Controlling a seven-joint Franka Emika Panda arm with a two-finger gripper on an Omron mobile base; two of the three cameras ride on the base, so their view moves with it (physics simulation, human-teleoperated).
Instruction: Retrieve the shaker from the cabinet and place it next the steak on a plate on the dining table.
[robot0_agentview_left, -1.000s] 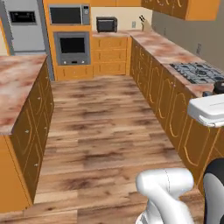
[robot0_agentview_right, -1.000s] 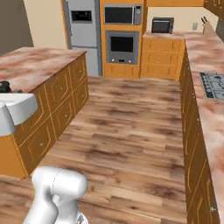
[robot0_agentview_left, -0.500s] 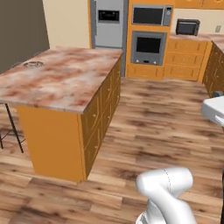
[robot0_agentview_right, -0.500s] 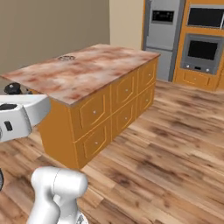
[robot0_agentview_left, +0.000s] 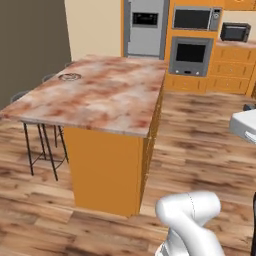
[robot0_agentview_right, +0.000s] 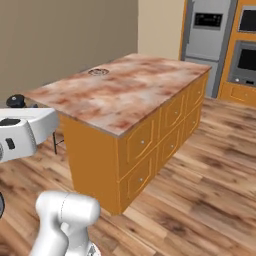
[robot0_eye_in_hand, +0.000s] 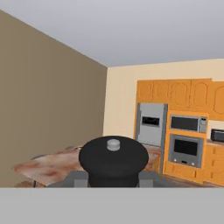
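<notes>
Hand view: shaker (robot0_eye_in_hand: 113, 161) sits clamped between the two fingers (robot0_eye_in_hand: 76, 178) of the gripper (robot0_eye_in_hand: 113, 180), dark round top with small grey knob facing the camera, its brown body hidden behind that top. Beyond it lies the dining table (robot0_agentview_left: 107, 95), with the plate (robot0_agentview_left: 69, 77) about midway along its left side, too small and faint to make out the steak; stools (robot0_agentview_left: 42, 142) stand at its left side, the fridge (robot0_agentview_left: 145, 27) and ovens (robot0_agentview_left: 192, 37) on the far wall. Against half a second back, both base views have swung further left and nearer, the island now centred.
</notes>
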